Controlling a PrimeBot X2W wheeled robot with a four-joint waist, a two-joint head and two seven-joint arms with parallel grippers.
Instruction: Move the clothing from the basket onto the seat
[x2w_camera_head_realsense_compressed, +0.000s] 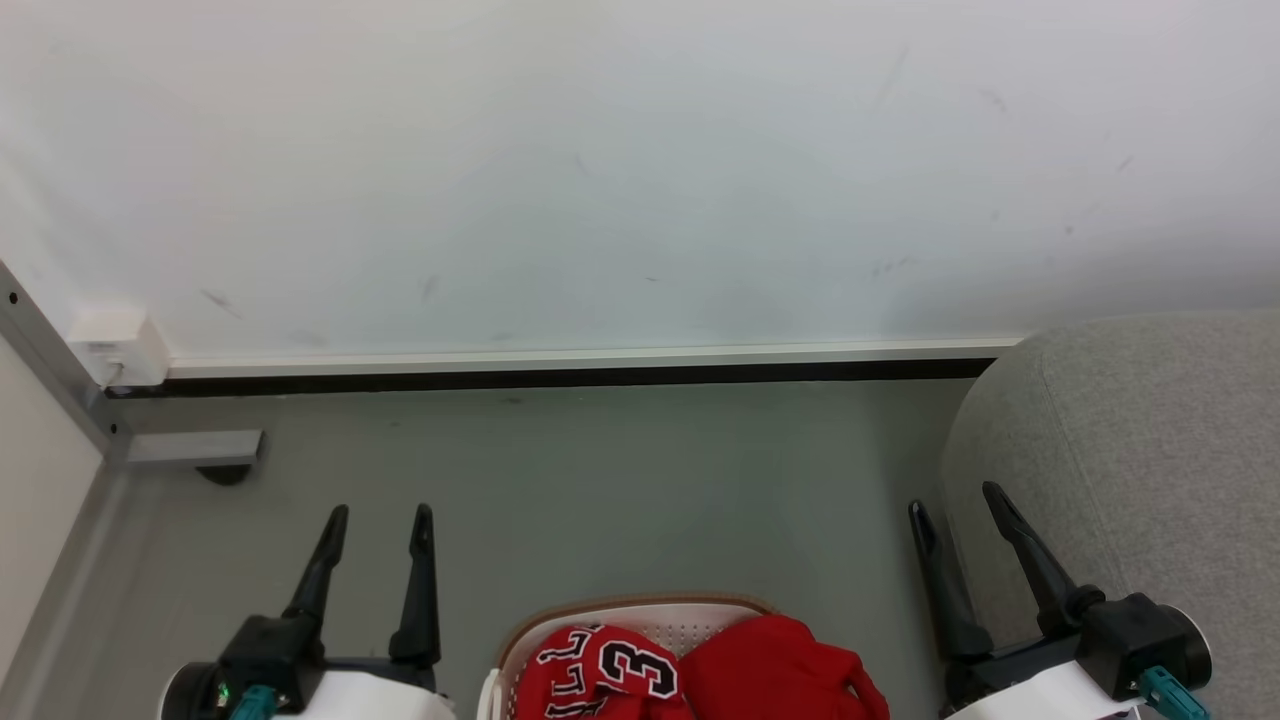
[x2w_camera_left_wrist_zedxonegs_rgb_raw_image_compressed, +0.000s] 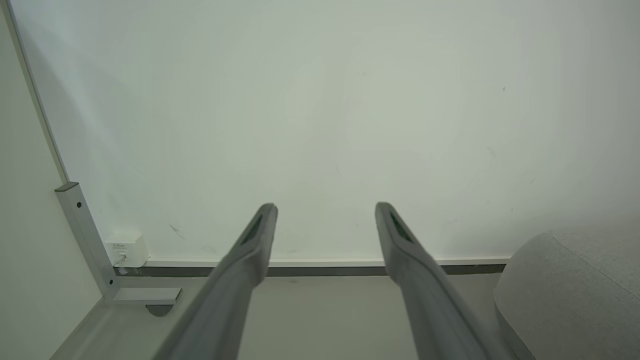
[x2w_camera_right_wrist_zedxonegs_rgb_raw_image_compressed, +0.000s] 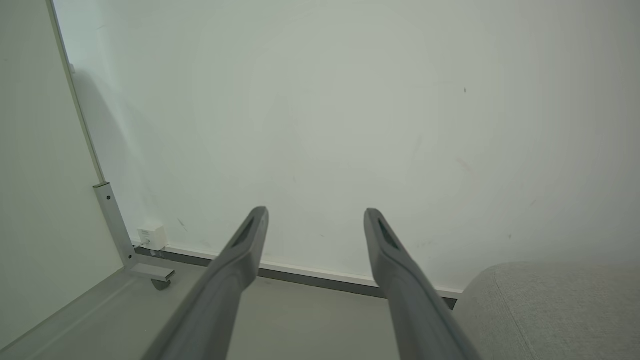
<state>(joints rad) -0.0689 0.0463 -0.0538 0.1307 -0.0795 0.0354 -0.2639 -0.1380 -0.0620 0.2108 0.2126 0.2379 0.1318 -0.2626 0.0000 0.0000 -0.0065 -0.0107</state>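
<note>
grey floor (x2w_camera_head_realsense_compressed: 600, 480), white basket (x2w_camera_head_realsense_compressed: 690, 628) standing on it, grey seat (x2w_camera_head_realsense_compressed: 1130, 450) at right, metal foot (x2w_camera_head_realsense_compressed: 195, 448) at left

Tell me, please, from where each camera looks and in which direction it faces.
Head view: on the head, facing forward and down at floor, wall and basket of clothing; left gripper and right gripper show, open.
Left wrist view: on the left wrist, looking along the left fingers at the wall.
Right wrist view: on the right wrist, looking along the right fingers at the wall.
All three share the seat at right.
</note>
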